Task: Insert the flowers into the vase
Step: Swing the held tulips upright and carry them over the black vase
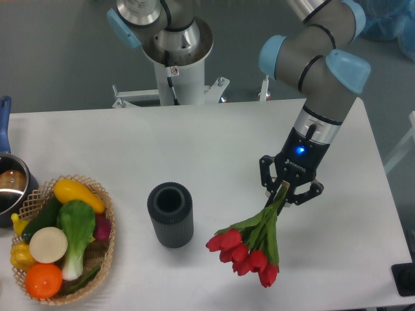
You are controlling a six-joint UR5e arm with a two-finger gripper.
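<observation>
The flowers (pixel 249 249) hang heads-down from the hand (pixel 283 194) gripping their stems, so next they need turning over and carrying left to the vase (pixel 170 214).

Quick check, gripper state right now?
Gripper: closed on the stems of the flowers, holding the bunch to the right of the vase, blooms hanging down.

1. It looked like a robotics lab: a second robot base (pixel 174 45) stood bolted just behind the white table (pixel 194 142).
2. Behind that table lay bare grey floor (pixel 52 58), with no household furnishings.
</observation>
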